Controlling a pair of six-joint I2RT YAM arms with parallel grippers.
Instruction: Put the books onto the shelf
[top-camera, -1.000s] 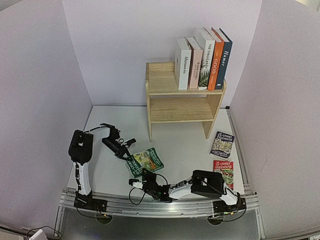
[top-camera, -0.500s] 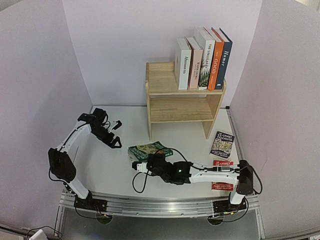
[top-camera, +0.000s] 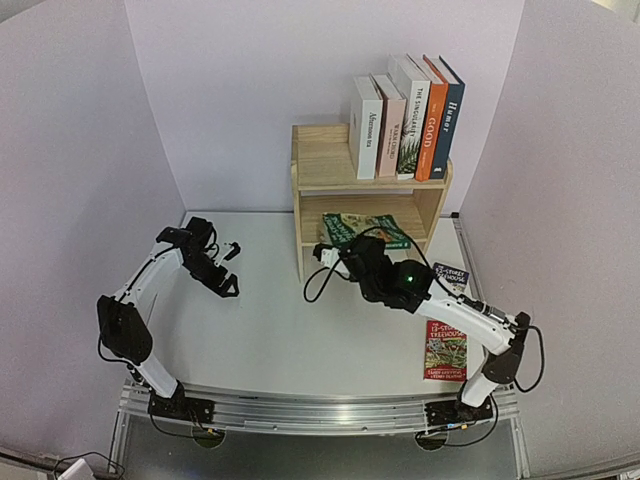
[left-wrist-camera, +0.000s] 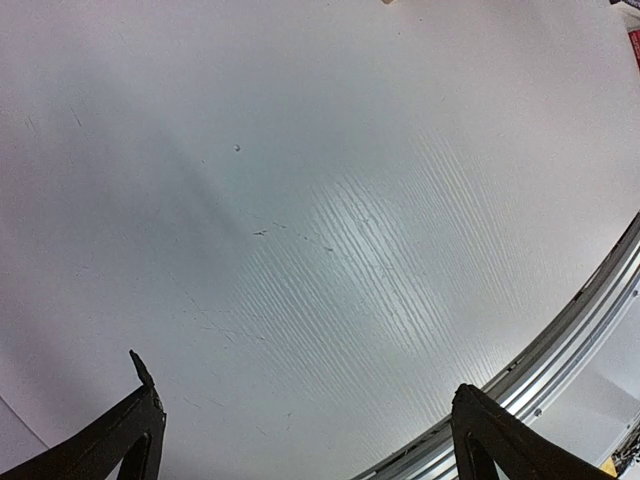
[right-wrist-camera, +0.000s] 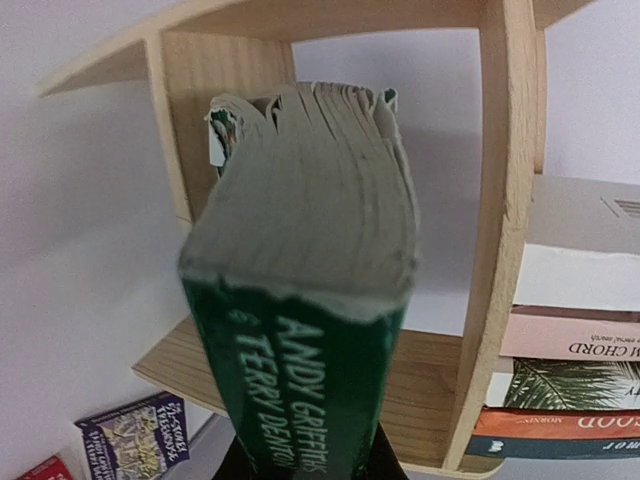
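Observation:
Five books stand upright on the top tier of the wooden shelf (top-camera: 322, 160): a white one (top-camera: 367, 128), a pink one (top-camera: 389, 125), a palm-leaf one (top-camera: 411, 118), orange "GOOD" (top-camera: 431, 118) and dark blue "Humor" (top-camera: 450, 115). My right gripper (top-camera: 352, 251) is shut on a green Treehouse paperback (top-camera: 366, 230), held at the mouth of the lower tier. In the right wrist view its green spine (right-wrist-camera: 305, 395) faces me, with the shelf (right-wrist-camera: 502, 220) behind it. A purple Treehouse book (top-camera: 452, 276) and a red one (top-camera: 446, 350) lie on the table. My left gripper (top-camera: 224, 272) hangs open over bare table (left-wrist-camera: 320, 220).
White walls close in the table on three sides. An aluminium rail (top-camera: 320, 410) runs along the near edge and shows in the left wrist view (left-wrist-camera: 570, 350). The right arm (top-camera: 450, 310) stretches over the purple book, partly covering it.
My right arm has lifted the green book from the front of the table up to the shelf's lower tier. My left gripper let go, opened and drew back to the left.

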